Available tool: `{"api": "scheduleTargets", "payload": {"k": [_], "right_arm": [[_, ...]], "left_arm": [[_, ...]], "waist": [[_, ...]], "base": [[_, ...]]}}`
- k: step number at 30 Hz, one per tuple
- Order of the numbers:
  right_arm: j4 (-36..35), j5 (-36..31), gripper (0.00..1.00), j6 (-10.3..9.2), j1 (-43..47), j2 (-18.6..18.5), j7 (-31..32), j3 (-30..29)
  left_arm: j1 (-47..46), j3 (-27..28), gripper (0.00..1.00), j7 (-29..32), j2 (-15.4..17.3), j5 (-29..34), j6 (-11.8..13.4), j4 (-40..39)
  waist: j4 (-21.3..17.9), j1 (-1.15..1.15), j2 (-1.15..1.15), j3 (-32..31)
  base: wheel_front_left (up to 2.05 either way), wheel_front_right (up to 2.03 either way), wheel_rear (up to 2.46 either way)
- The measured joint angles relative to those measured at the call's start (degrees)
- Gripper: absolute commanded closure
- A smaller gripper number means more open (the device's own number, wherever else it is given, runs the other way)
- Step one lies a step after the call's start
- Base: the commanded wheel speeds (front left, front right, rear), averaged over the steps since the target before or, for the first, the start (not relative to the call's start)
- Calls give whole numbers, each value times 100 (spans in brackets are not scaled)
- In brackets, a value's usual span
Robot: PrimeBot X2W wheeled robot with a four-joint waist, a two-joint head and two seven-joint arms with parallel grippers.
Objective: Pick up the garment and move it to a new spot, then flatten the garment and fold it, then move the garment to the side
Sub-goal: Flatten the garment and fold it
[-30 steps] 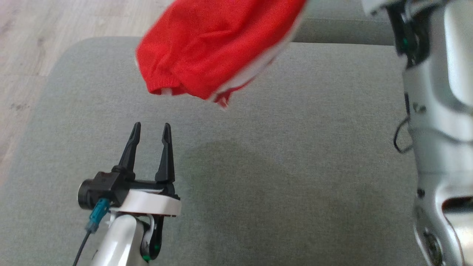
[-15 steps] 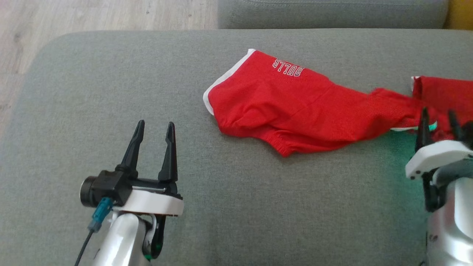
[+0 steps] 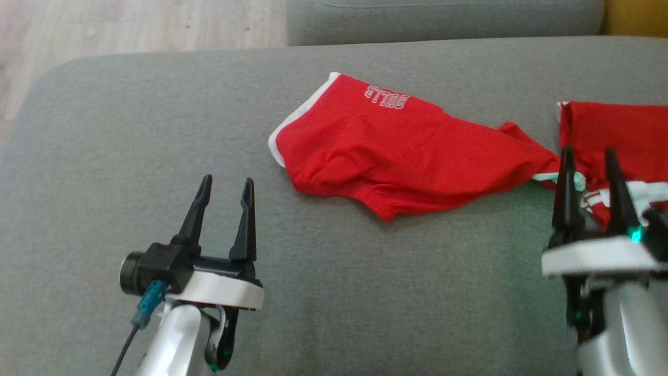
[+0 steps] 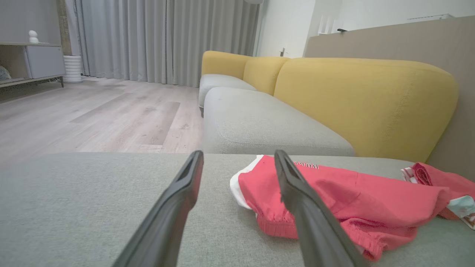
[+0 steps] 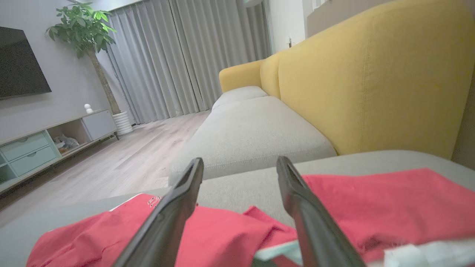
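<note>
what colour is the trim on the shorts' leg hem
White, edging the red shorts; clearest in the head view.

grey seat cushion (image 3: pixel 365 292) | yellow sofa backrest (image 4: pixel 363 100) | wood floor (image 4: pixel 92 118) | grey curtains (image 5: pixel 178 63) | potted plant (image 5: pixel 85 26) | wall TV (image 5: pixel 18 66)

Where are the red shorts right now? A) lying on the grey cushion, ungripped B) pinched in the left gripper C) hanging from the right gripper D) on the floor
A: the red shorts lie on the grey cushion, with the left gripper and right gripper both open.
</note>
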Motion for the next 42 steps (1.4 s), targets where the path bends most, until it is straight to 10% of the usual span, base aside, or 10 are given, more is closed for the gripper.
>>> {"api": "scheduleTargets", "payload": {"k": [21, 29, 30, 31, 32, 42], "right_arm": [[-525, 419, 0, 0, 332, 13, -168, 528], [-464, 523, 0, 0, 243, 13, -169, 605], [-470, 526, 0, 0, 240, 13, -170, 609], [-471, 526, 0, 0, 240, 13, -172, 614], [-475, 527, 0, 0, 240, 13, -187, 619], [-494, 619, 0, 0, 193, 13, -187, 702]], "left_arm": [[-1451, -416, 0, 1692, 354, -47, -242, 1496], [-1655, -391, 0, 2165, 589, 94, 62, 1862], [-1686, -409, 3, 2247, 613, 103, 57, 1887], [-1718, -445, 69, 2317, 643, 107, 47, 1895], [-1759, -486, 100, 2362, 677, 114, 1, 1896], [-2638, -817, 100, 2640, 1559, 417, -355, 1610]], "waist": [[-1095, 1, 0, 694], [-1355, 1, 0, 866], [-1374, 1, 0, 879], [-1390, 1, 0, 891], [-1404, 0, 0, 905], [-1494, 1, 0, 998]], "base": [[0, 0, 0], [0, 0, 0], [0, 0, 0], [0, 0, 0], [0, 0, 0], [0, 0, 0]]}}
